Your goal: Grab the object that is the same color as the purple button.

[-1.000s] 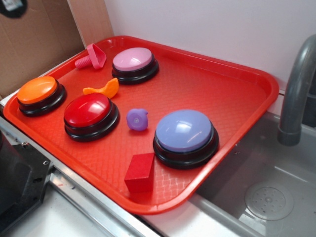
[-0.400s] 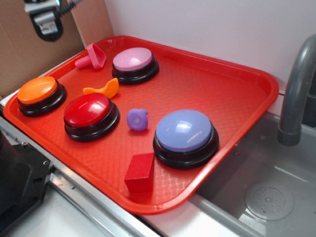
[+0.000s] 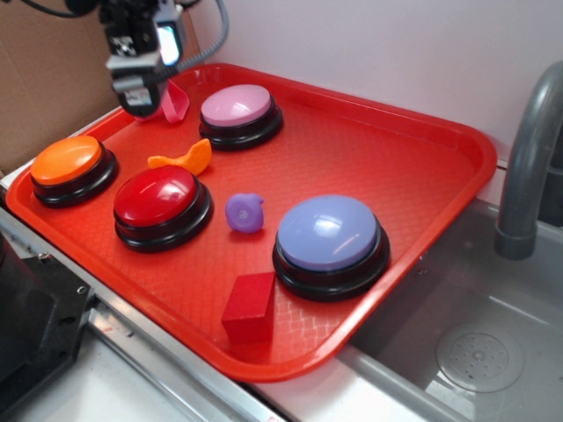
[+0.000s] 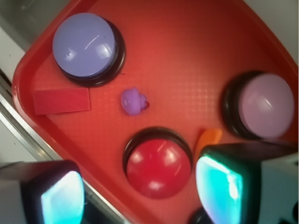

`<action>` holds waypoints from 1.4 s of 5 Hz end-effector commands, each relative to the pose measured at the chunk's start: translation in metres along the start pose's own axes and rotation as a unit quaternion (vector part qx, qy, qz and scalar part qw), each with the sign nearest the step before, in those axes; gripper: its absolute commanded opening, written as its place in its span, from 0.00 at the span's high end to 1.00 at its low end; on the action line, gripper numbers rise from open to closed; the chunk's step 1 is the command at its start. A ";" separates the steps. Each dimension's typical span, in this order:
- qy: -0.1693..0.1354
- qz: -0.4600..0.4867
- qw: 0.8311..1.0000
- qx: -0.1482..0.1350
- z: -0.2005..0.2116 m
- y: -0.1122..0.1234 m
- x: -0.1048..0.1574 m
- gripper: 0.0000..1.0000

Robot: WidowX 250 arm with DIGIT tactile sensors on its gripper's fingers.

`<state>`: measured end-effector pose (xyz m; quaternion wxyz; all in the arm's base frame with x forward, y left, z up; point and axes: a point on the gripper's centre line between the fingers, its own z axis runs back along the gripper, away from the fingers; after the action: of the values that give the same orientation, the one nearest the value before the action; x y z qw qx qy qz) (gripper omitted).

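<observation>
While a second ago it was barely in view, the gripper (image 3: 139,92) now hangs over the tray's (image 3: 413,149) far-left corner, fingers spread, holding nothing. The purple toy (image 3: 244,213) lies untouched, well apart, between the red button (image 3: 161,206) and the purple button (image 3: 330,244); approach only beginning.

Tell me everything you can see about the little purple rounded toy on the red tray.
The small purple rounded plastic toy looks smooth and slightly glossy, with a little knob on one side and a faint swirl mark on its top. It rests on the red textured tray, in the open space between the red-domed button and the large lavender-blue button, touching neither. Nothing grips it; the gripper hovers far off, near the tray's back corner.
</observation>
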<state>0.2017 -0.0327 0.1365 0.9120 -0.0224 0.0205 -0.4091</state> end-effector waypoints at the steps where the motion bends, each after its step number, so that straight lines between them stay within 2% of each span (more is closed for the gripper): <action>1: -0.055 -0.165 0.985 0.015 -0.038 0.008 0.021 0.00; 2: -0.085 -0.189 0.978 0.014 -0.054 0.008 0.026 0.00; 3: -0.079 -0.206 0.975 0.007 -0.074 0.003 0.029 0.00; 4: -0.098 -0.218 0.971 -0.004 -0.090 -0.003 0.034 0.00; 5: -0.102 -0.238 0.966 -0.014 -0.103 -0.005 0.038 0.00; 6: -0.088 -0.204 0.975 -0.024 -0.107 -0.007 0.040 0.19; 7: -0.105 -0.212 0.971 -0.026 -0.110 -0.009 0.044 1.00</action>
<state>0.2201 -0.0658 0.0205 0.8056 -0.0972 -0.0604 -0.5813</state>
